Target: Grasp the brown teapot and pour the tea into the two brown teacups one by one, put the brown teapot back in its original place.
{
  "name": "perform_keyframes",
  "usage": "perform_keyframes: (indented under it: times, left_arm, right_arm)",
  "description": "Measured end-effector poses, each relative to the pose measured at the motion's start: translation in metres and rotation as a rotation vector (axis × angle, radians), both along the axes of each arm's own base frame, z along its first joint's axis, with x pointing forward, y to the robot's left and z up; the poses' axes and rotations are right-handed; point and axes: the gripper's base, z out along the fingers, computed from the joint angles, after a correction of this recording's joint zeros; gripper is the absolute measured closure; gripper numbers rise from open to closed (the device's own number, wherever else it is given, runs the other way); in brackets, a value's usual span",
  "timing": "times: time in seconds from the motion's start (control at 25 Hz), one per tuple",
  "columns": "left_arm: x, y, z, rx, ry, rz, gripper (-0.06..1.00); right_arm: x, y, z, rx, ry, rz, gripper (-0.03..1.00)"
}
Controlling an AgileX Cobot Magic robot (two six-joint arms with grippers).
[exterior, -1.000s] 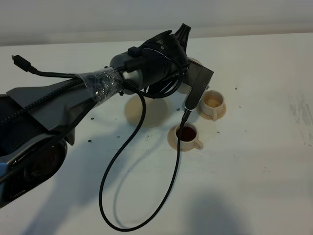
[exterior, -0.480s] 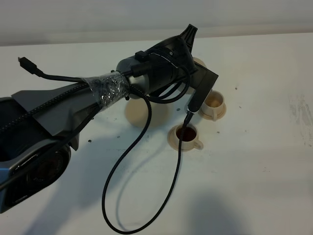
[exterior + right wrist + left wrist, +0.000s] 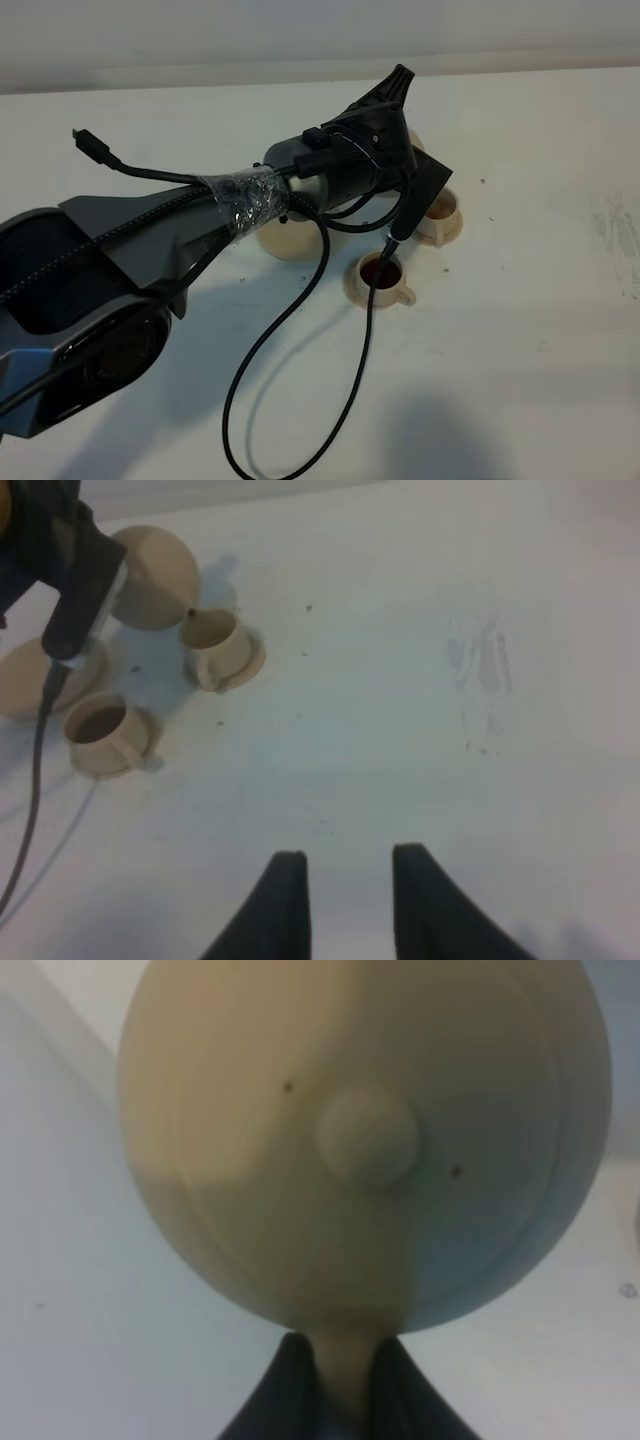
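The brown teapot is up in the air, tipped over the far cup. Its spout is right above the rim. The near cup has dark tea in it. The pot is hard and smooth. I think it is slippery, a bit heavy with tea, and would break if dropped. The loop handle looks like the best place to hold it. The left fingers are closed tight on that handle. The right fingers are a little apart and hold nothing. They hang over the bare table on the right. The big plate lies left of the cups.
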Motion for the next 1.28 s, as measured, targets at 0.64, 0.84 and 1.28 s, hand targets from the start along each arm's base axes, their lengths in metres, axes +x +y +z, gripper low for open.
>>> perform_keyframes:
  times: [0.64, 0.84, 1.28]
  left_arm:
    - [-0.0001, -0.0067, 0.0047, 0.033, -0.046, -0.074, 0.84]
    - [0.0001, -0.0091, 0.0055, 0.035, -0.058, -0.105, 0.84]
    - [0.0004, -0.0092, 0.0058, 0.102, -0.062, -0.164, 0.84]
  right_arm:
    - [0.0, 0.0, 0.0, 0.0, 0.0, 0.0, 0.73]
    - [0.0, 0.0, 0.0, 0.001, 0.0, 0.0, 0.73]
    - [0.0, 0.0, 0.0, 0.001, 0.0, 0.0, 0.73]
